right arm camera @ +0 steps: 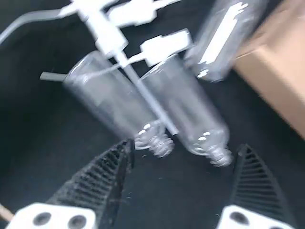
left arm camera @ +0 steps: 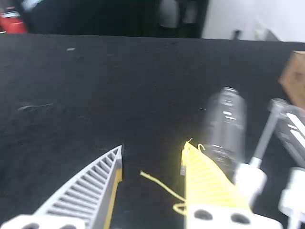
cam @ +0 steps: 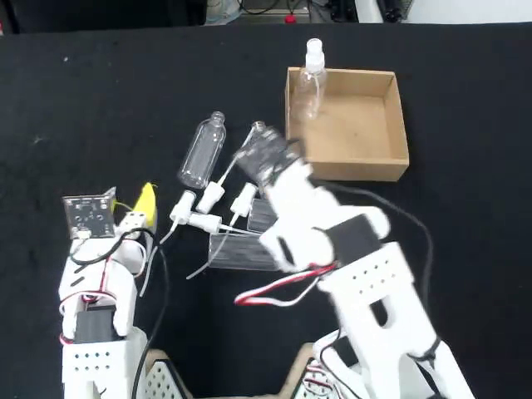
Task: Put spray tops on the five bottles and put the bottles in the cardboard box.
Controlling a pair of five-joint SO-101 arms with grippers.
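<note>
— Where are the bottles found?
— One capped bottle (cam: 313, 76) is stood upright in the cardboard box (cam: 391, 125), at a far corner. A bare bottle (cam: 202, 151) is laid on the black bench (cam: 100, 100) beside loose spray tops (cam: 212, 195); two more bottles (right arm camera: 186, 105) are laid side by side nearer the arms.
— And the jaws?
— The left jaws are held open and empty, low over the bench near the bare bottle. The right jaws are spread wide, nothing gripped; the necks of the two bottles are seen between them.
</note>
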